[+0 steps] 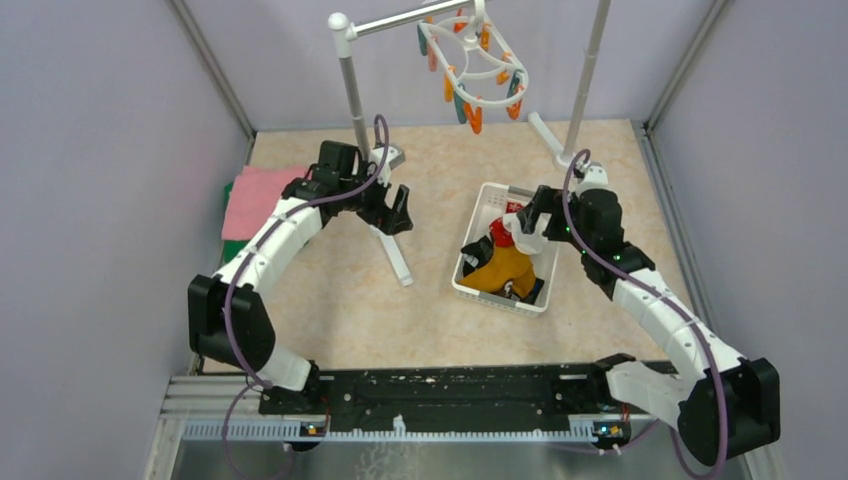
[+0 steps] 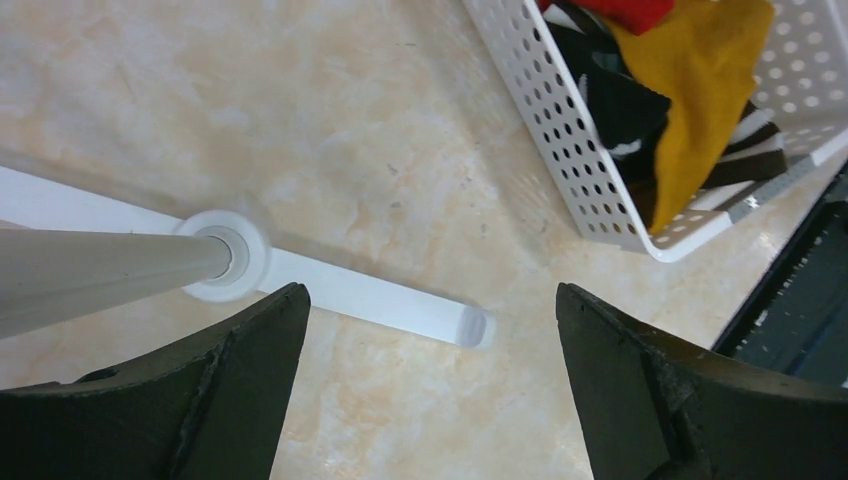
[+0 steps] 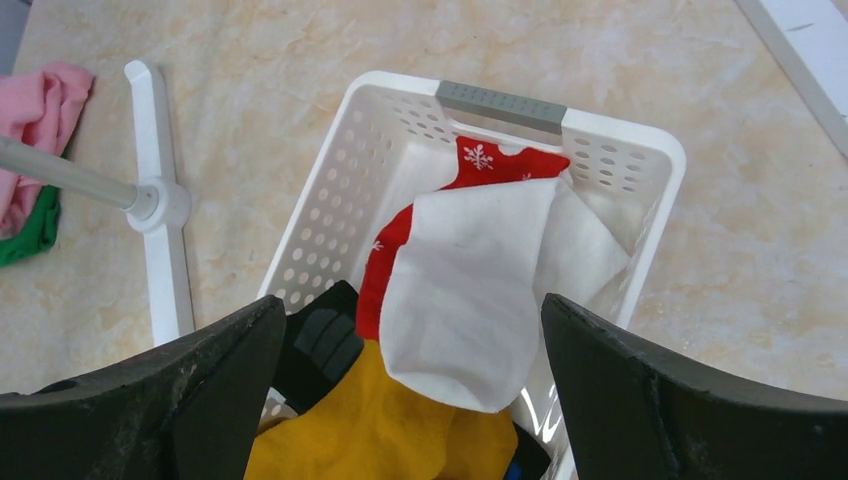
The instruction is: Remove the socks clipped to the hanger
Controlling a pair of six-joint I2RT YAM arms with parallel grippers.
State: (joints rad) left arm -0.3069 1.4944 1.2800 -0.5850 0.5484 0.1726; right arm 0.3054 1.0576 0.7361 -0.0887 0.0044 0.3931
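The mottled beige surface [image 1: 340, 310] carries a tall rack [image 1: 352, 95] of grey poles. From its bar the hanger [image 1: 478, 72], a white plastic oval frame, hangs tilted. It is high and far beyond both sets of fingers, roughly between them. Its orange and teal clips [image 1: 470, 115] look bare from above. The socks [image 1: 505, 268] lie heaped in a perforated white basket [image 3: 320, 200], soft knits in mustard, black and red. A limp white sock [image 3: 470, 300] tops the pile, directly under the right fingers [image 3: 660, 400], which stand wide apart and touch nothing. The left fingers [image 2: 240, 385], also spread and empty, hover by the rack's white foot [image 2: 400, 300]. Any further reach would go up and away, and the right arm [image 1: 650, 300] looks slightly nearer.
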